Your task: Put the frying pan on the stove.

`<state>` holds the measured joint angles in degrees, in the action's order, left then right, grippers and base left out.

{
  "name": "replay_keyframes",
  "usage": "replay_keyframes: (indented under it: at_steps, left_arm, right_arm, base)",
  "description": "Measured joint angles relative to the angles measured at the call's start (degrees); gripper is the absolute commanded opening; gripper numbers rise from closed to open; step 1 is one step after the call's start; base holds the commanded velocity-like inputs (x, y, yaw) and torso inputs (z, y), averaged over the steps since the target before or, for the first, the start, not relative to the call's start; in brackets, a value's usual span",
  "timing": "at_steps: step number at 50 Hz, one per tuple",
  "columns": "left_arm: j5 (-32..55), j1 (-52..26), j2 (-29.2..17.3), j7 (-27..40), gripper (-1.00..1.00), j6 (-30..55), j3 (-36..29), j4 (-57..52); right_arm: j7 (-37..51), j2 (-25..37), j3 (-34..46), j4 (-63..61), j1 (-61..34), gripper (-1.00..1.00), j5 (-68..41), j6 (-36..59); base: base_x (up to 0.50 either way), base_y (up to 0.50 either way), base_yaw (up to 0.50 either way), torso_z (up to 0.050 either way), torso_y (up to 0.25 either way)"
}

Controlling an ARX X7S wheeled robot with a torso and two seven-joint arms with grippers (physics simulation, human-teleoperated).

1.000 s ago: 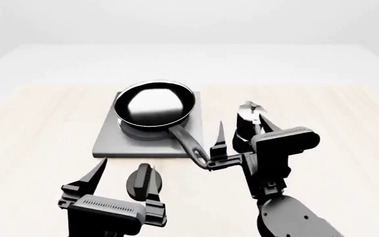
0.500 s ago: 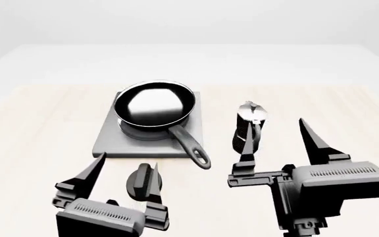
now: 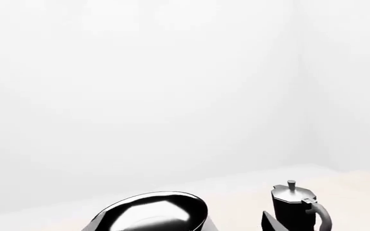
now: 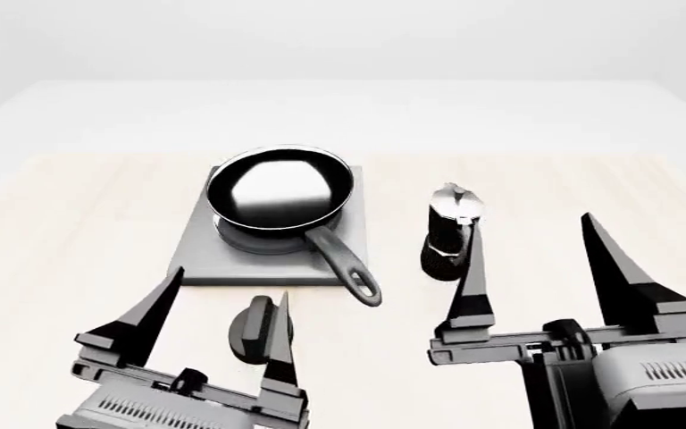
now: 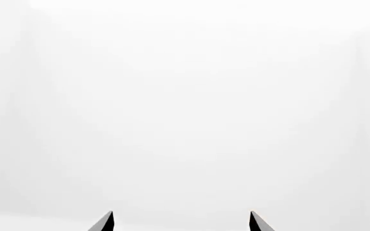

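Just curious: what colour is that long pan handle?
Black; the round glossy frying pan's handle shows best in the head view.

one frying pan [image 4: 279, 189], round and glossy black with a single long handle ending in one loop hole. one stove [image 4: 200, 257], a flat grey square slab carrying one round burner. one moka pot [image 4: 450, 231], black and silver, with one knob on its lid. one small black knob-shaped thing [image 4: 255, 328] lying on the worktop [image 4: 69, 223]. one worktop, pale wood in colour. two tools: the left tool [image 4: 221, 323] with two pointed fingers, and the right tool [image 4: 535, 252] with two pointed fingers, so four fingers in all. the left wrist view shows one pan [image 3: 151, 216] and one moka pot [image 3: 296, 204]; the right wrist view shows two fingertips [image 5: 106, 222] only.
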<state>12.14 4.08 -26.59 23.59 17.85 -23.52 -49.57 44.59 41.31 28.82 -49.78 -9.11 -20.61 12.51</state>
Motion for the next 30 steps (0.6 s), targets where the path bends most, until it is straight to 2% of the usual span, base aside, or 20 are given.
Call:
replay_keyframes:
  at_steps: [10,18,24,30]
  left_arm:
    - [-0.99,0.29,-0.88,1.02,1.0,2.07,-0.97,-5.17]
    - [-0.92,-0.81,-3.07,3.85,1.0,2.69,-3.42,-8.04]
    - [0.92,-4.95,-8.46,10.92,1.0,0.83,-9.61,-9.1]
    - [3.37,-13.07,-15.01,20.69,1.0,-2.2,-20.13,-9.69]
  right_arm:
    - [3.0,2.82,1.2,-6.25,-0.39,1.0,-0.18,1.49]
    - [9.15,7.98,7.77,-8.42,-4.62,1.0,-1.01,-0.75]
    - [14.78,12.2,15.23,-9.21,-10.0,1.0,-1.37,-3.33]
    - [21.51,16.56,26.53,-9.66,-18.86,1.0,-1.28,-6.74]
  base:
    - [0.0,0.0,0.0,0.0,0.0]
    - [0.0,0.0,0.0,0.0,0.0]
    - [0.0,0.0,0.0,0.0,0.0]
    - [0.0,0.0,0.0,0.0,0.0]
